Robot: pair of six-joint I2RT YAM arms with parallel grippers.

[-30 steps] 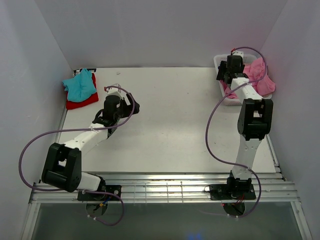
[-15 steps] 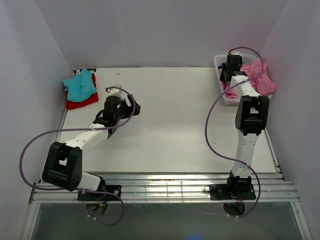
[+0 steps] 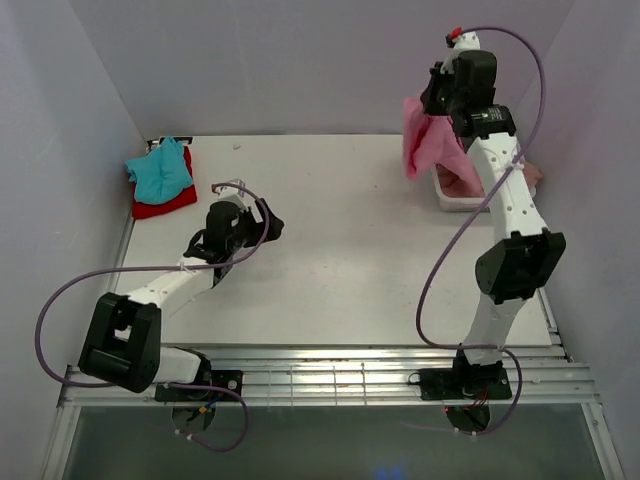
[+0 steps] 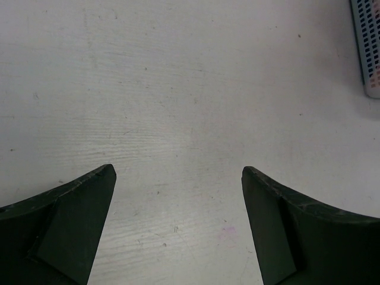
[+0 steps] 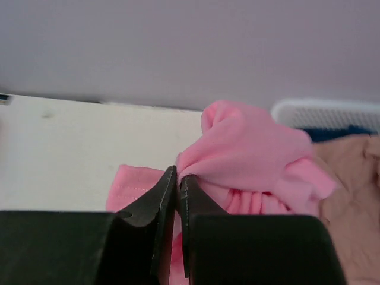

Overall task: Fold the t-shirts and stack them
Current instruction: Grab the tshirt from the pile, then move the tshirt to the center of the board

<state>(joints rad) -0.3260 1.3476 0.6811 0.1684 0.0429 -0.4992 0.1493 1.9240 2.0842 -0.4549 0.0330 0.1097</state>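
Observation:
My right gripper (image 3: 440,95) (image 5: 178,173) is raised high over the table's back right and is shut on the bright pink t-shirt (image 3: 428,140) (image 5: 249,154), which hangs bunched below it. A dusty salmon-pink t-shirt (image 5: 350,184) (image 3: 462,184) and a strip of dark blue cloth (image 5: 341,134) lie in the white basket (image 3: 450,200) (image 5: 323,110). At the back left a teal t-shirt (image 3: 160,170) rests on a red one (image 3: 165,203). My left gripper (image 3: 268,222) (image 4: 178,178) stands open low over bare table, nothing between its fingers.
Grey walls close in the table at the back and on both sides. The basket's lattice corner (image 4: 368,47) shows at the top right of the left wrist view. A metal rail (image 3: 330,375) runs along the near edge by the arm bases.
My right gripper shut on the bright pink t-shirt in the basket and lifted it up and leftward out of it. The left arm shifted slightly toward the near edge.

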